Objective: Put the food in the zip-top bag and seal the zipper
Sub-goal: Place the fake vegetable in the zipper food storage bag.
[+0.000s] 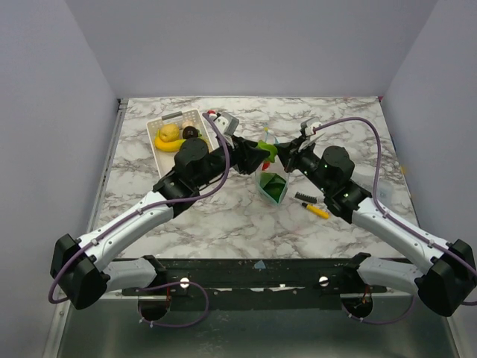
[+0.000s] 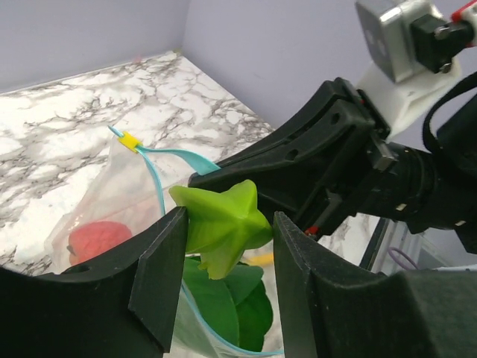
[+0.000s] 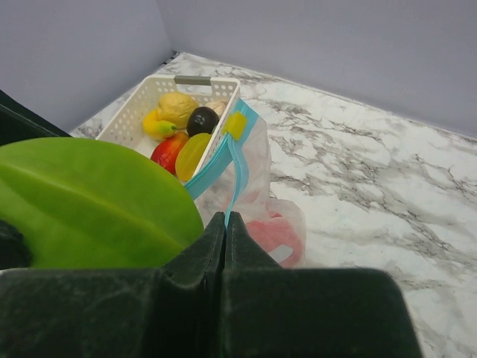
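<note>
My left gripper (image 1: pixel 258 154) is shut on a light-green star-shaped toy fruit (image 2: pixel 222 221) and holds it over the open mouth of the zip-top bag (image 1: pixel 272 186). My right gripper (image 3: pixel 226 222) is shut on the bag's light-blue zipper strip (image 3: pixel 232 171) and holds the mouth up. The strip carries a yellow slider (image 2: pixel 130 140). Inside the bag lie dark-green leafy pieces (image 2: pixel 231 298) and a red piece (image 3: pixel 272 233). More food, yellow, red and dark pieces (image 3: pixel 182 123), sits in the white basket (image 1: pixel 151 142).
The basket stands at the back left, just behind the left arm. A yellow-and-black pen (image 1: pixel 314 209) and a small dark object (image 1: pixel 303 197) lie on the marble table (image 1: pixel 223 216) right of the bag. The two grippers are very close together above the bag.
</note>
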Controlling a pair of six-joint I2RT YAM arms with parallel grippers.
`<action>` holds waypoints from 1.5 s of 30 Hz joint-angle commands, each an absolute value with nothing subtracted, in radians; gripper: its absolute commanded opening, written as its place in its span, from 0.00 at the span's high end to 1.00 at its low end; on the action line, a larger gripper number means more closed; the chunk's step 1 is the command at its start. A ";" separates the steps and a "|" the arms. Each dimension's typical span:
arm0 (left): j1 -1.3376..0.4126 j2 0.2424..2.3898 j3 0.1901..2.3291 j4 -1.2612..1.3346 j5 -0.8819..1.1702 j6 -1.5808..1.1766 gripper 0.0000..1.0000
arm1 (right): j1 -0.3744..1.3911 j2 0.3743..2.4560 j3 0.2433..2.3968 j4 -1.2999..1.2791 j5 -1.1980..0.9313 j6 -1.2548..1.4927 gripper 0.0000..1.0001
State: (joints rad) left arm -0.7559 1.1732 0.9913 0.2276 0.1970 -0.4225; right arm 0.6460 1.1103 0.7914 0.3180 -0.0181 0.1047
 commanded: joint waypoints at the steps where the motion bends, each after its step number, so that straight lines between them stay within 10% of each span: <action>1: -0.770 1.197 0.963 0.311 0.129 -0.422 0.77 | 0.650 1.070 0.778 0.382 -0.064 0.140 1.00; 11: -0.773 1.237 0.963 0.281 0.115 -0.449 0.74 | 0.650 1.065 0.778 0.387 -0.078 0.145 1.00; 16: -0.772 1.267 1.007 0.178 0.110 -0.481 0.32 | 0.650 1.075 0.780 0.381 -0.066 0.137 1.00; 22: -0.770 1.248 1.007 0.141 0.092 -0.477 0.04 | 0.650 1.068 0.781 0.376 -0.064 0.136 0.99; 28: -0.763 1.180 0.983 0.078 0.042 -0.471 0.08 | 0.650 1.083 0.786 0.370 -0.058 0.130 0.99; 33: -0.744 1.157 0.999 -0.087 -0.090 -0.535 0.35 | 0.650 1.083 0.784 0.376 -0.062 0.132 0.99; 39: -0.716 1.240 1.050 -0.176 0.067 -0.591 0.26 | 0.650 1.087 0.786 0.371 -0.063 0.130 0.99; 45: -0.716 1.318 1.100 -0.139 0.298 -0.602 0.59 | 0.650 1.082 0.782 0.376 -0.055 0.126 1.00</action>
State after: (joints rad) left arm -0.7147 1.2758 1.0298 -0.1204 0.1009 -0.5781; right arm 0.6464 1.0901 0.7841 0.3309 -0.0433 0.1307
